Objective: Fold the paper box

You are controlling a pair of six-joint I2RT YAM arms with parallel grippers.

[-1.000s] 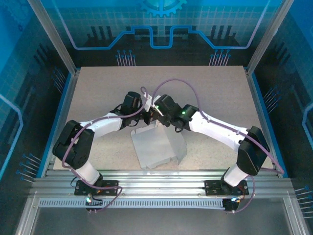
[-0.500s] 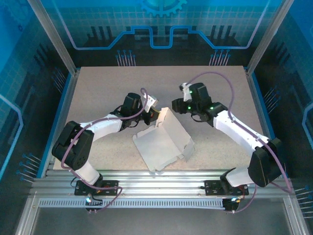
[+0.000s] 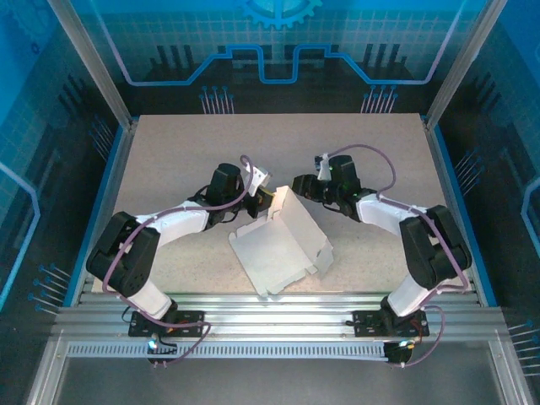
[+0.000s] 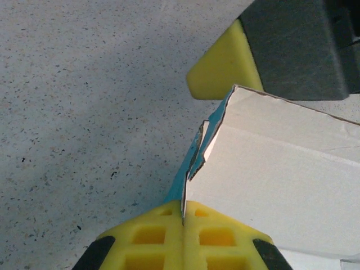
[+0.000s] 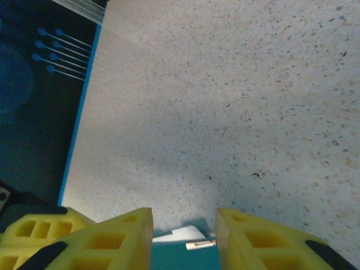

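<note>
The paper box (image 3: 283,245) lies partly folded mid-table, white-grey side up, with its walls raised. My left gripper (image 3: 268,201) is shut on the box's far left corner. In the left wrist view its yellow pads (image 4: 184,211) pinch the thin edge, blue (image 4: 181,183) on one side and white (image 4: 270,174) on the other. My right gripper (image 3: 297,183) is open just behind that corner. In the right wrist view its fingers (image 5: 184,218) stand apart, with the box's blue and white edge (image 5: 185,243) low between them, untouched. One right finger (image 4: 225,67) shows above the card.
The speckled table (image 3: 186,152) has free room behind and to both sides of the box. Its blue-rimmed left edge (image 5: 84,118) shows in the right wrist view. An aluminium rail (image 3: 278,308) runs along the near edge by the arm bases.
My right arm left its place over the box beside the left gripper, swung back and right, then came in low behind the far corner. The box has spread open. The left gripper kept its hold.
</note>
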